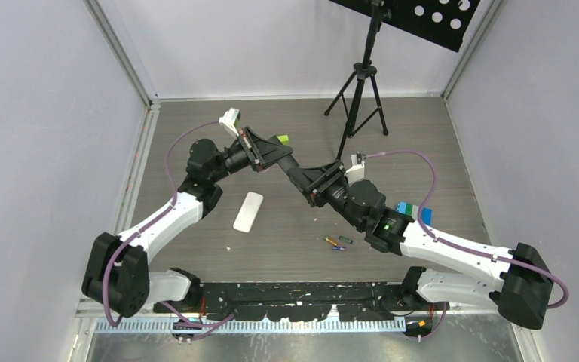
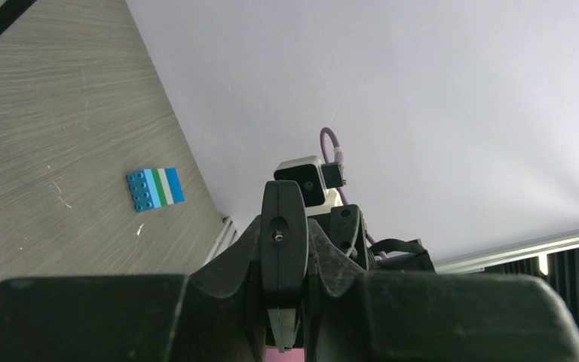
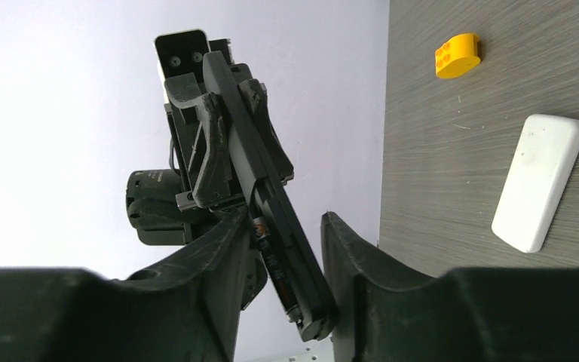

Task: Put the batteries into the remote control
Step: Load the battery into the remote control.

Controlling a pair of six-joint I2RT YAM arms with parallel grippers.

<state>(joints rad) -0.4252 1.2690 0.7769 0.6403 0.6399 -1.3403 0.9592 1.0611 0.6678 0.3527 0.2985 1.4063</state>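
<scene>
Remote control point(image 3: 275, 207) (black), clamped in left tool point(image 1: 275, 153)

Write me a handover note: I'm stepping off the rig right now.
Grippers: left gripper is shut on the remote, held in the air with its compartment open. The right gripper has its jaws part open astride the remote's free end; no firm grip seen.
Things: one dark battery sits in the remote; three loose batteries lie on the table by the right arm. A white piece, maybe the cover, lies beside the left arm.
Done: one battery in.
Left: remaining batteries, then closing up.
</scene>
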